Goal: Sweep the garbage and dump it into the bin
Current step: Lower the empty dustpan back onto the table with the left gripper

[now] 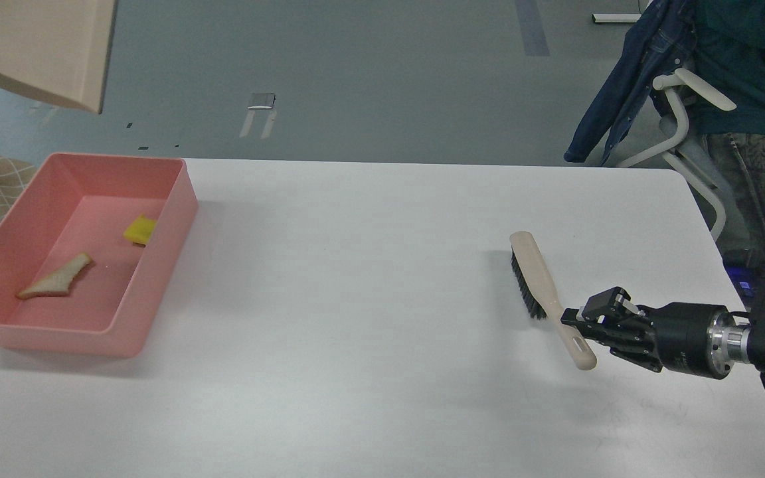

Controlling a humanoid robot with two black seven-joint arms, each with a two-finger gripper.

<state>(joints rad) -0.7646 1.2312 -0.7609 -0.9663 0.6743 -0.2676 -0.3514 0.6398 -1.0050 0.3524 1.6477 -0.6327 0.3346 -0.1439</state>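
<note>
- The bin [157, 219] is seen as a shallow rectangular tub of salmon-pink plastic with sloped walls, set at the far left of the white surface [369, 279].
- Two scraps of garbage are found lying on the floor of the bin, apart from each other.
- The sponge chunk [139, 230] is shown as bright yellow with a darker edge, lying toward the bin's far right wall.
- The bread piece [56, 277] is shown as a pale, wedge-like slice with a tan crust, lying nearer the bin's left and near side.
- A beige dustpan [44, 50] is seen raised above and behind the bin, at the upper left; only part of it is in view, and the left tool is not shown.
- A brush [542, 292] with a beige back and handle and black bristles is lying well to the right of the bin.
- The right tool [578, 325] is clenched around the handle of the brush, near the bristles.
- A chair [681, 126] draped with a dark blue jacket [628, 86] is seen beyond the surface, far to the right of the bin.
- No legible writing, brand or label can be made out on the bin or the brush.
</note>
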